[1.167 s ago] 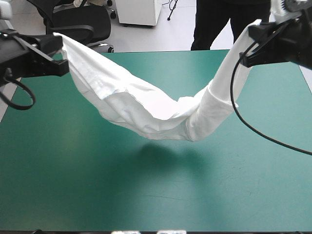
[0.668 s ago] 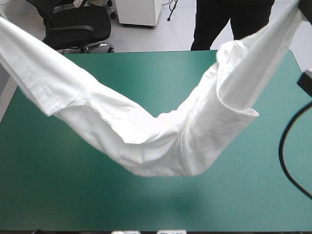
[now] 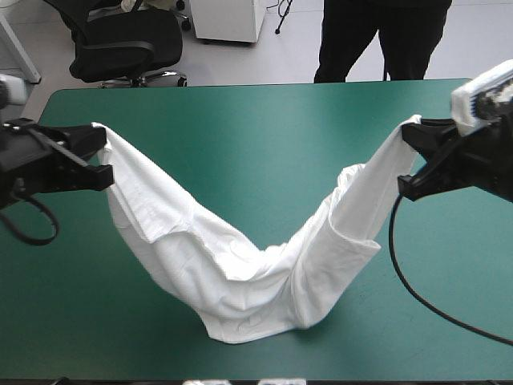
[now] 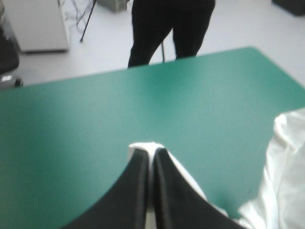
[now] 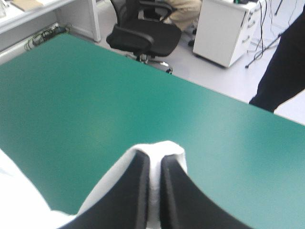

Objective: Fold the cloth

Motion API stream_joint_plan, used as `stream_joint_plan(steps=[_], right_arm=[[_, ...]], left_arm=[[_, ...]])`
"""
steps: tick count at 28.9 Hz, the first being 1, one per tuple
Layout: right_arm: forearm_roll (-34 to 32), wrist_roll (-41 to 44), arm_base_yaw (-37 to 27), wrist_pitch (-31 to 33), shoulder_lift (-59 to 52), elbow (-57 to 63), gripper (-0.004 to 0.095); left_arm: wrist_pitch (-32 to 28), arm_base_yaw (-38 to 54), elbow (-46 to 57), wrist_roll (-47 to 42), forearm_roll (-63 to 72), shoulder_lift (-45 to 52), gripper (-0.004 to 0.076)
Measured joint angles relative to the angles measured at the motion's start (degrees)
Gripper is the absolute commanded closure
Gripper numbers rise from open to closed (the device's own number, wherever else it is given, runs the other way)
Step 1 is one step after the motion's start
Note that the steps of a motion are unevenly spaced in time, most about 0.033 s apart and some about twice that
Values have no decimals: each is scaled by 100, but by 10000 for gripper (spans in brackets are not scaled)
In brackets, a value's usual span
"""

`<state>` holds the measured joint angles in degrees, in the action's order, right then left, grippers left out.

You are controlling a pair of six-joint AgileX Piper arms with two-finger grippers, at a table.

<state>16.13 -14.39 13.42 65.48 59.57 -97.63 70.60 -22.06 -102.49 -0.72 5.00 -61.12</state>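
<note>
The white T-shirt (image 3: pixel 240 273) hangs as a deep sling between my two grippers, its lowest fold resting on the teal-green cover (image 3: pixel 256 128) near the table's front edge. My left gripper (image 3: pixel 103 152) holds one end over the table's left side, shut on the T-shirt (image 4: pixel 143 147). Its fingers (image 4: pixel 136 181) meet in an arch with white cloth pinched at the tip. My right gripper (image 3: pixel 410 156) holds the other end over the right side, shut on the T-shirt (image 5: pixel 157 149). More of the T-shirt (image 4: pixel 286 167) hangs beside the left gripper.
Bare teal-green cover lies beyond the T-shirt toward the far edge (image 3: pixel 256 87) and on both sides of the sagging middle. An office chair (image 3: pixel 128 40) stands past the table's far left corner.
Both grippers have come down from a high lift and back over the table. The T-shirt's middle, hanging in the air earlier, now touches the cover nearer the front edge.
</note>
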Motion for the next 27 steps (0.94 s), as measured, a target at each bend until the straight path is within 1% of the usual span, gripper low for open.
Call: stream_joint_plan(steps=[3, 8, 11, 14, 18, 21, 27], right_arm=[[-233, -34, 0, -208, 424, 377, 925], [-542, -47, 0, -521, 1230, 454, 926], [-762, -47, 0, -744, 1703, 454, 925], [-995, -47, 0, -981, 2171, 459, 925], [-1304, -47, 0, -1242, 2677, 458, 926], [-1422, -32, 0, -1310, 3035, 433, 926], [-1442, 59, 0, -1358, 3647, 215, 925]], left_arm=[[-7, 0, 869, -47, -390, -295, 741], [-227, 0, 1501, -236, -829, -949, 741], [-512, 0, 1545, -382, -1284, -1430, 741], [-929, 63, 1545, -585, -1706, -1936, 741], [-1427, 320, 1545, -747, -1860, -2496, 741], [-1730, 560, 1545, -776, -1819, -2840, 741], [-2015, 718, 1545, -770, -1701, -3390, 741]])
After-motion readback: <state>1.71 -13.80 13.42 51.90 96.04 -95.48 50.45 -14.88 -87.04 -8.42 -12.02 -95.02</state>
